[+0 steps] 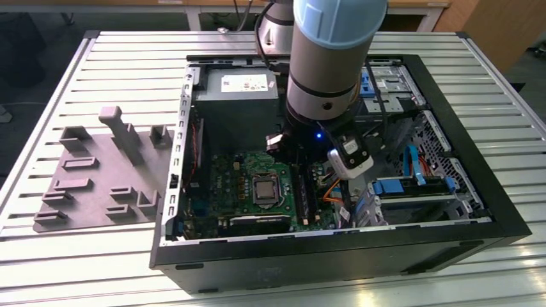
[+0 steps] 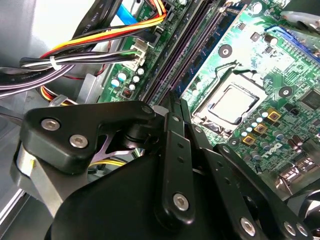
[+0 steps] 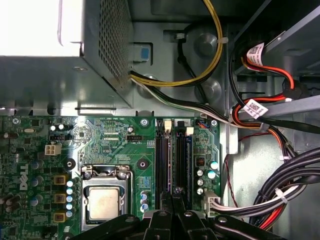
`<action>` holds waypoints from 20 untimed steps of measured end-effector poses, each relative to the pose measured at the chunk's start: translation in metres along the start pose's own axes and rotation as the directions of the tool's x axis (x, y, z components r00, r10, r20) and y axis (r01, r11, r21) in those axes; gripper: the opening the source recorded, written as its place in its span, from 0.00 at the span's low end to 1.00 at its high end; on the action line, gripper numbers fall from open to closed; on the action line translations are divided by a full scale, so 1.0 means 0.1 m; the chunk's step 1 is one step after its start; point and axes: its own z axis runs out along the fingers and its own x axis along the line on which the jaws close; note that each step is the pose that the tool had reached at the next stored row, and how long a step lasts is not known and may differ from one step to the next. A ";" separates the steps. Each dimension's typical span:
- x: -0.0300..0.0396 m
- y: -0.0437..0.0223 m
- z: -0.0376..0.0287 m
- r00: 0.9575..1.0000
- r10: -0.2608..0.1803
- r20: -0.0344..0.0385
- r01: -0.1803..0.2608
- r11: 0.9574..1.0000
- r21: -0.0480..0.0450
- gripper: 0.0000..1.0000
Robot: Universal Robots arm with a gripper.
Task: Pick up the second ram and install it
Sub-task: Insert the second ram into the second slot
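With its fingers drawn together, the end effector presses over the memory slots, where a slight tilt could jam the second ram.

Open computer case on slatted table; grey fixture plate beside it

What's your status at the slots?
Gripper down inside the case, over the motherboard's memory slots. Fingers close together above the slots. Ram not clearly made out between them. Cables lie beside the slots, apart.
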 end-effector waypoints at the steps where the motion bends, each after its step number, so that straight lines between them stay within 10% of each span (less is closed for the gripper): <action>1: 0.000 0.000 0.005 1.000 0.000 0.000 0.000 1.000 0.000 0.12; 20: 0.001 -0.004 0.052 1.000 0.000 0.000 0.000 1.000 0.000 0.12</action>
